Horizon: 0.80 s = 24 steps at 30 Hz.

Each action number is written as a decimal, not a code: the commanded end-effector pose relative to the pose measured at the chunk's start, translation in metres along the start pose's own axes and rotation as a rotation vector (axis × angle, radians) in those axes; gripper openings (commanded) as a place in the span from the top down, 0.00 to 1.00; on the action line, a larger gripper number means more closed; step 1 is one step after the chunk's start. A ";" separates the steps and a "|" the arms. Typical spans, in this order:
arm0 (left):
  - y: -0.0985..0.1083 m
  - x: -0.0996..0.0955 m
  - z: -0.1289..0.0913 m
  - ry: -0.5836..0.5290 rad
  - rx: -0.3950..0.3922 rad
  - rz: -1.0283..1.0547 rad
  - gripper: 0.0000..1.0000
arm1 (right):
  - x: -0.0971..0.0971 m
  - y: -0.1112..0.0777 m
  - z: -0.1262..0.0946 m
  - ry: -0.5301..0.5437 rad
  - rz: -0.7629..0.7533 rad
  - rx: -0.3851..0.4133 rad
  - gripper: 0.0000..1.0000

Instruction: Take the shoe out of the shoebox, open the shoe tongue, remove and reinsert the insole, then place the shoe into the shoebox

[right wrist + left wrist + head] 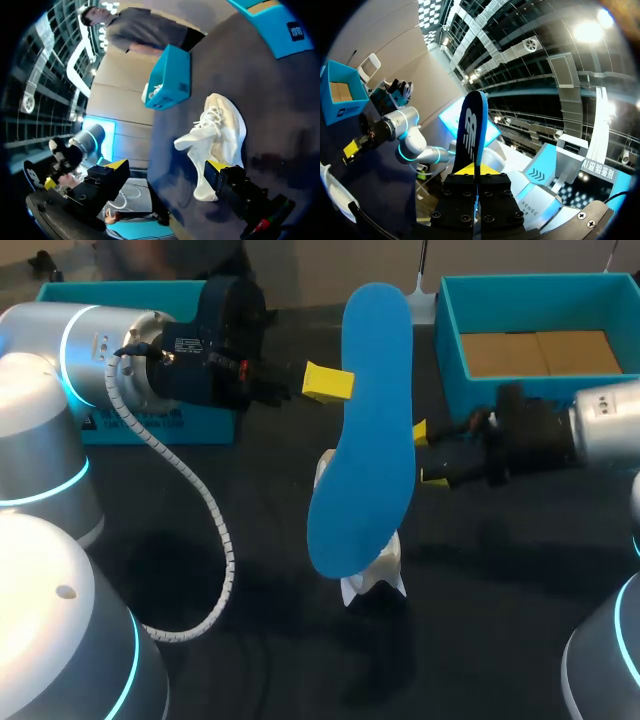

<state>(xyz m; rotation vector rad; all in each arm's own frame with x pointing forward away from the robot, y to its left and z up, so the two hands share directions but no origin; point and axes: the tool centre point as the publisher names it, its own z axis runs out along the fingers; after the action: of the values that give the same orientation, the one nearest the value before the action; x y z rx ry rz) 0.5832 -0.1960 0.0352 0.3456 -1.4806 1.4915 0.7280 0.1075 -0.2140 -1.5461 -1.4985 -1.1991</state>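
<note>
My left gripper (332, 383) is shut on the edge of the blue insole (365, 430) and holds it upright well above the table. In the left wrist view the insole (472, 130) stands edge-on, pinched between that gripper's (474, 171) yellow tips. Mostly hidden under the insole, the white shoe (372, 575) lies on the dark table. My right gripper (426, 455) is open just right of the insole, holding nothing. The right wrist view has the shoe (217, 140) ahead of that open gripper (167, 165). The teal shoebox (450, 330) stands at the back right.
A second teal box (110, 290) stands at the back left, behind my left arm; in the right wrist view this box (170, 77) has something white inside. A white cable (205, 540) hangs from my left arm over the table's left part.
</note>
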 end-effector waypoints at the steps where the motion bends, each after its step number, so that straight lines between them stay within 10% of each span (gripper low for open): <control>1: 0.001 -0.001 0.000 0.001 0.002 0.001 1.00 | 0.009 -0.002 -0.022 0.055 0.034 0.013 0.00; 24: 0.003 -0.001 -0.006 -0.025 -0.087 0.166 1.00 | 0.028 0.002 -0.028 0.133 -0.004 0.108 0.00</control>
<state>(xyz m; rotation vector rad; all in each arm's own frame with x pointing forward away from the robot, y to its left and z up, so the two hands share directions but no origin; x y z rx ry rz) 0.5783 -0.1963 0.0301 0.2715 -1.5504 1.5321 0.7234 0.0911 -0.1779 -1.3620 -1.4552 -1.1809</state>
